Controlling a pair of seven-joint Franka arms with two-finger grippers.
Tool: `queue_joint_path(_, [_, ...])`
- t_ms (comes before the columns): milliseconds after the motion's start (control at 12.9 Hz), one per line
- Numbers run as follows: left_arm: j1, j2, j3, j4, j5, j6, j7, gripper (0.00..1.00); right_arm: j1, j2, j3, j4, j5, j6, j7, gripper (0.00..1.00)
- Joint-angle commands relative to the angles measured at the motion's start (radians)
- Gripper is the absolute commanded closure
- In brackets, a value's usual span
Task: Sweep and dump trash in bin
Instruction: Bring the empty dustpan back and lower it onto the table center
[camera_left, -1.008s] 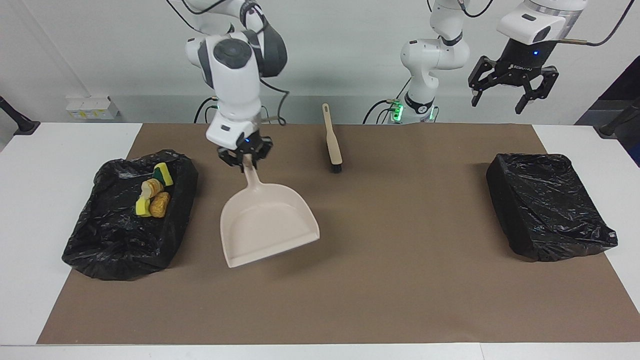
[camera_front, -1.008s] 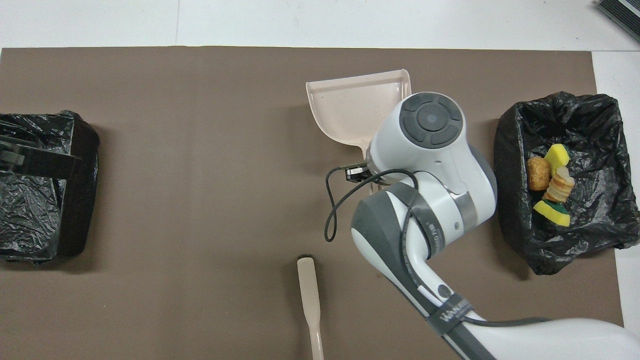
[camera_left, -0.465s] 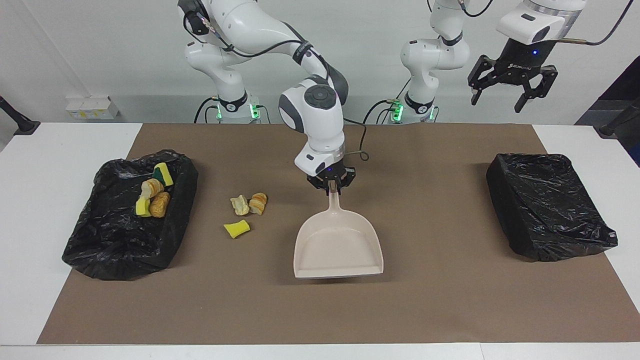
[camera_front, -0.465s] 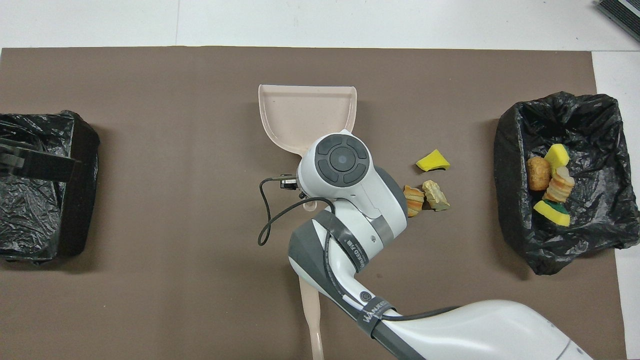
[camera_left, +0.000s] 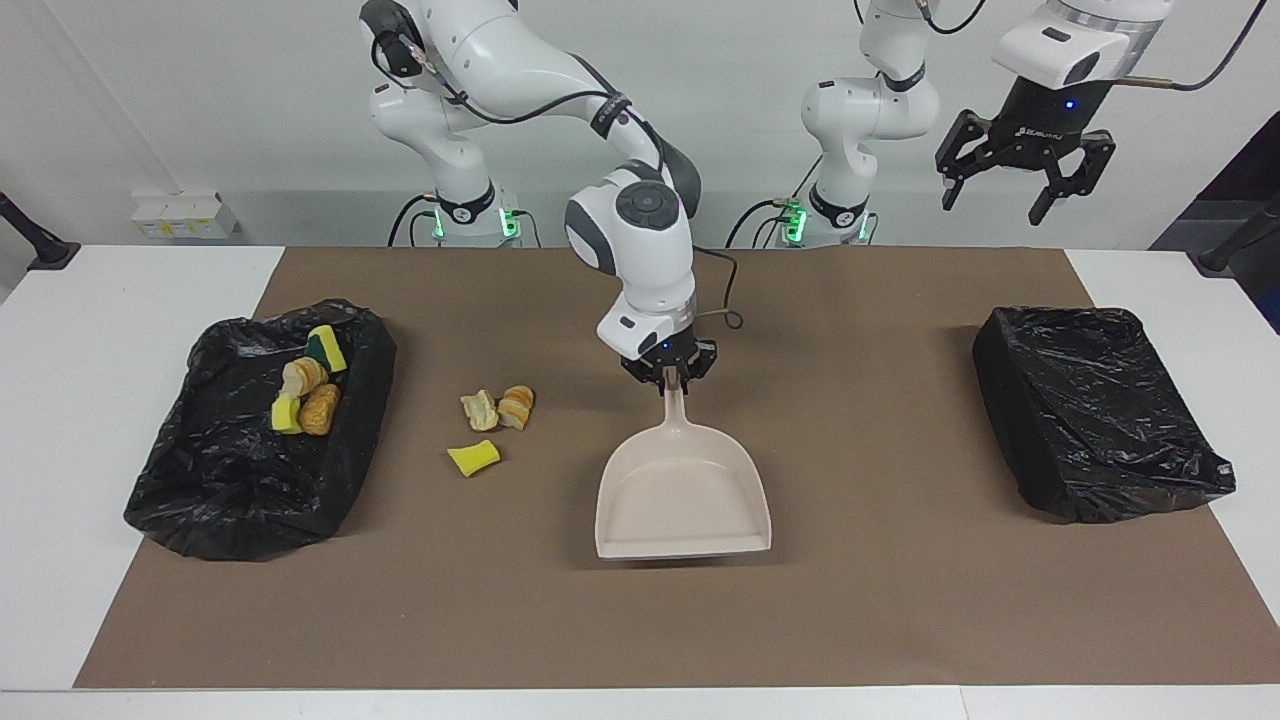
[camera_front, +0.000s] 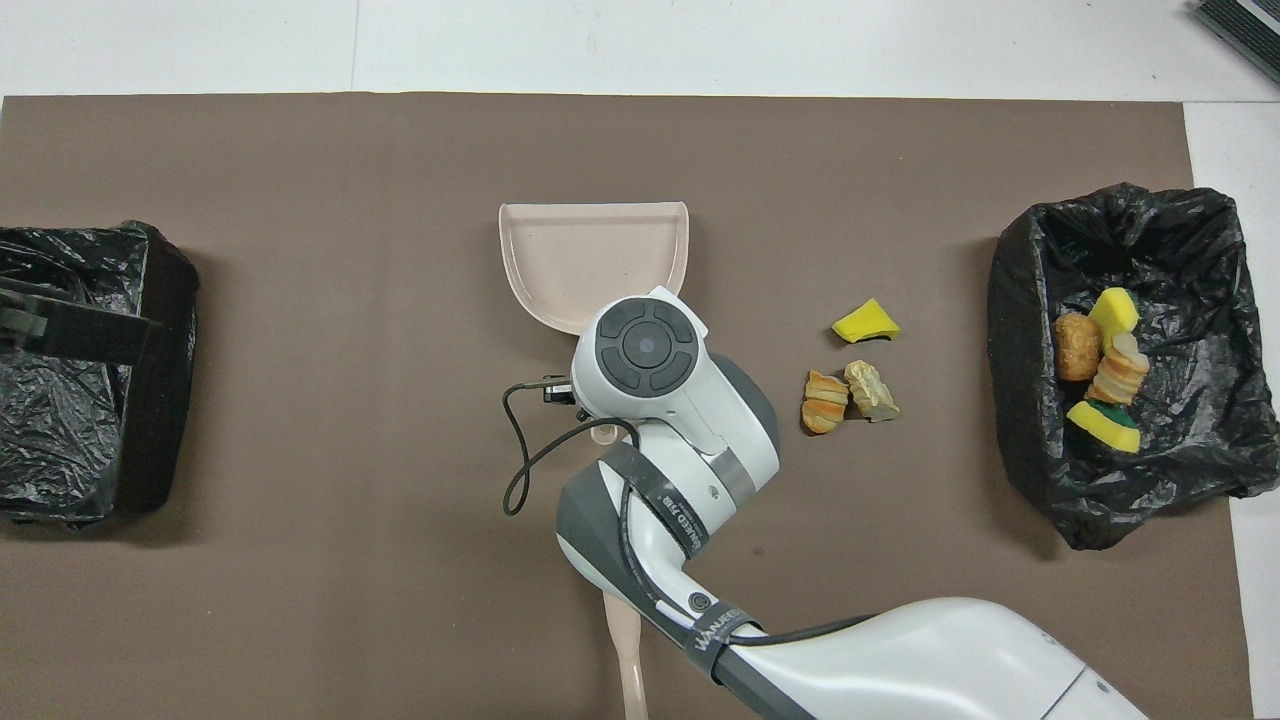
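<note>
The right gripper (camera_left: 668, 377) has its jaws clamped on the handle of the dustpan (camera_left: 684, 495), whose pan hangs just above the brown mat (camera_left: 860, 600) mid-surface, open lip turned away from the robots. Three trash bits (camera_left: 487, 425) lie loose between the dustpan and the open bin (camera_left: 200, 490) (four more sit inside it). The left gripper (camera_left: 1020, 178) waits high, jaws spread and empty, over the closed bin (camera_left: 1095, 415).

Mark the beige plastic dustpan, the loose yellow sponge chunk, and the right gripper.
beige plastic dustpan (camera_left: 683, 495), facing view, pan floor
loose yellow sponge chunk (camera_left: 473, 457), facing view, top face
right gripper (camera_left: 671, 378), facing view, fingertips on handle
</note>
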Motion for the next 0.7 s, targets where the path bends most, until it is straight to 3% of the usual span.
queue_joint_path(0, [0.003, -0.026, -0.008, -0.035, 0.005, 0.009, 0.001, 0.00, -0.005, -0.006, -0.001, -0.054, -0.001, 0.073, -0.013, 0.68])
queue_joint_path(78, [0.004, -0.030, -0.008, -0.045, 0.002, 0.028, 0.001, 0.00, -0.005, -0.006, -0.001, -0.053, -0.001, 0.066, -0.012, 0.64])
queue_joint_path(155, [0.004, -0.032, -0.008, -0.052, 0.002, 0.053, 0.001, 0.00, -0.002, -0.013, -0.003, -0.053, -0.001, 0.056, -0.010, 0.48])
queue_joint_path(233, [0.001, -0.030, -0.008, -0.055, 0.002, 0.058, 0.001, 0.00, -0.005, -0.027, -0.001, -0.053, -0.001, 0.040, -0.012, 0.14])
queue_joint_path(310, [0.000, -0.030, -0.008, -0.055, 0.002, 0.062, 0.001, 0.00, -0.002, -0.061, -0.001, -0.053, -0.001, 0.010, -0.012, 0.00])
queue_joint_path(620, [-0.009, -0.004, -0.014, -0.058, 0.002, 0.114, -0.004, 0.00, 0.001, -0.240, 0.000, -0.111, 0.045, -0.169, -0.010, 0.00])
